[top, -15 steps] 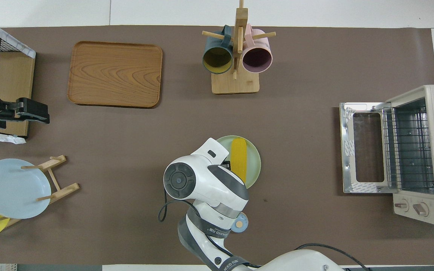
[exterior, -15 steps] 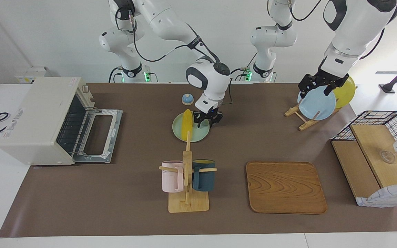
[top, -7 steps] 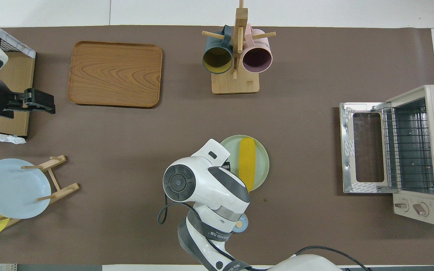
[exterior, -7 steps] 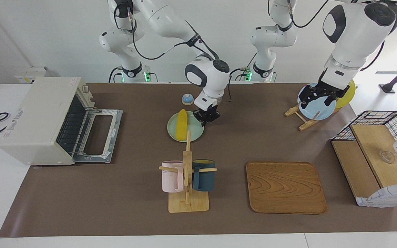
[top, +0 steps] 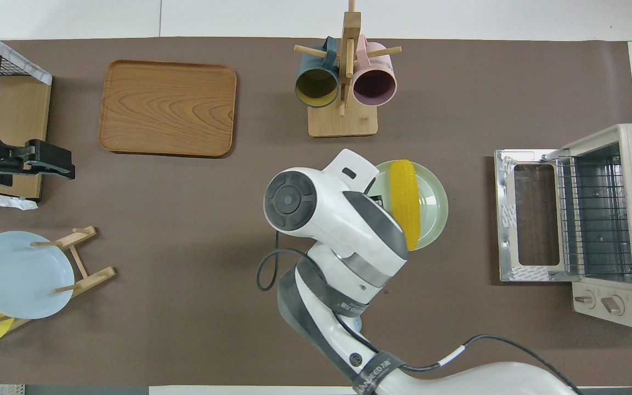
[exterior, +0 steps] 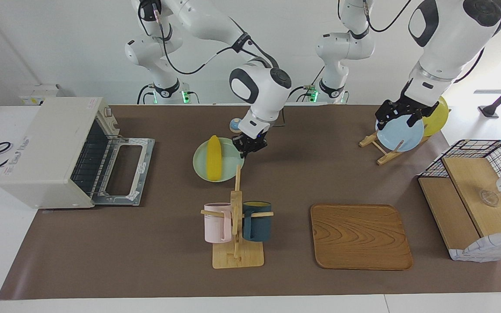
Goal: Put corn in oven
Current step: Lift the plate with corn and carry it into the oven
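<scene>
I see the mug rack (exterior: 237, 226) at centre; yellow corn (exterior: 213, 158) on green plate (exterior: 202, 167), whose rim the right gripper (exterior: 247, 147) pinches; left gripper (exterior: 400, 114) wide, upper right.

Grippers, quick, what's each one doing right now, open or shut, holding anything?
Right gripper: shut on the rim of the green plate that carries the corn.
Left gripper: open, holding nothing, high over the table.
</scene>
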Controlling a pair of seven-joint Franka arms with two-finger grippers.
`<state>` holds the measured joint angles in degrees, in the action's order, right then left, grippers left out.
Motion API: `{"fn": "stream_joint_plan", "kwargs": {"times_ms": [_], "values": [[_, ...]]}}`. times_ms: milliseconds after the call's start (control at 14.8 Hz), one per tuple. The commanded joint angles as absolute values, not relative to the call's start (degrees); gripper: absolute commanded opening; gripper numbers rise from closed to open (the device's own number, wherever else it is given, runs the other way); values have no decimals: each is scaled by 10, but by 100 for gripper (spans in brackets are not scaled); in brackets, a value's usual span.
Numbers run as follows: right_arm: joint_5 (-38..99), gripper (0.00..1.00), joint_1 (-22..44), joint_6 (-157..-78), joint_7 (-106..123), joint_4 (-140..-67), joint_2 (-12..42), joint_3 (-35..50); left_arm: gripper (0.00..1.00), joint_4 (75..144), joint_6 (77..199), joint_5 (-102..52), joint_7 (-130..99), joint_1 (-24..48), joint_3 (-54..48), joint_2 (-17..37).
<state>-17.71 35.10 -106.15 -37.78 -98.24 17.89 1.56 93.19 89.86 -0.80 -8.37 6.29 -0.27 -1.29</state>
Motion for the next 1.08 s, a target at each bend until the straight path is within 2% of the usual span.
{"fn": "stream_joint_plan", "kwargs": {"times_ms": [0,135,338,609,1015], "values": [[-192,0,301,-1062,-357,-1048,112,22,100,926,888,-17,-76,64,1,-14],[-192,0,262,-1068,-347,-1098,71,23,100,929,889,-17,-76,63,1,-12],[-192,0,206,-1070,-305,-1146,36,23,100,930,891,-17,-76,64,1,-11],[-192,0,111,-1075,-234,-1166,33,23,100,931,905,-17,-75,64,1,-11],[-192,0,33,-1105,-150,-1198,20,23,100,927,904,-13,-75,55,-5,-12]]}}
